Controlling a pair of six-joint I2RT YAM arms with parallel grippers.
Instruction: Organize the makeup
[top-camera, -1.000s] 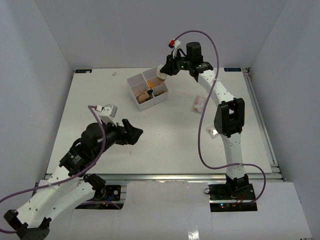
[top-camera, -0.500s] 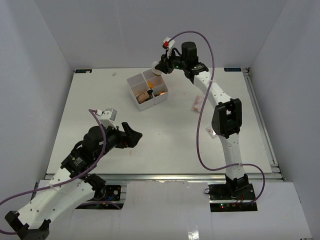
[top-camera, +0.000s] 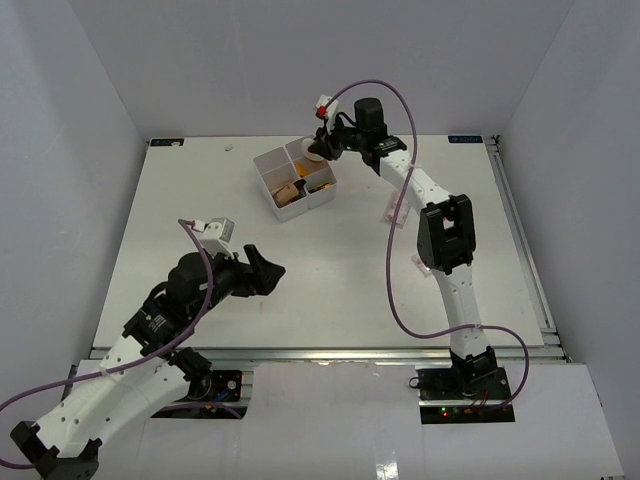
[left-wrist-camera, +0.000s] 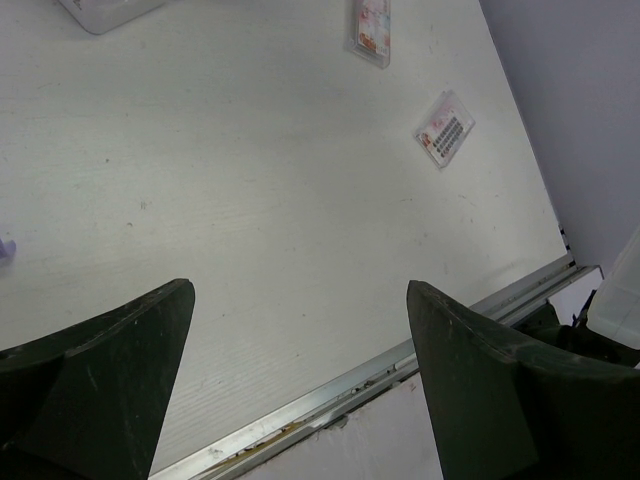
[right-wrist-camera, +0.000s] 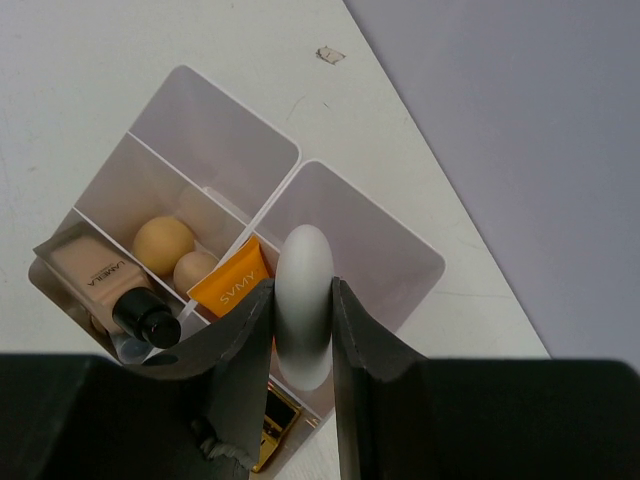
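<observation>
Black and wide apart, the left pincer hangs high over the white surface and holds nothing. Further right, near the back, stands the white plastic box. Some makeup is already in it: two round beige sponges, a skin-colour bottle with a dark cap, an orange tube and something gold and black, mostly hidden. At least one part of the box looks empty.

Right above the box, the right pincer is clamped on a pale sponge, one finger on each side. I think this sponge is about to go in.

To the right of the box, two clear packets lie flat on the surface, not yet put away. So the job looks more than half done.

The sponges are egg-shaped and look soft and dull. The bottle and tube look smooth. The box has thin, shiny walls and round corners. The packets are flat and see-through, with pink bits inside.
</observation>
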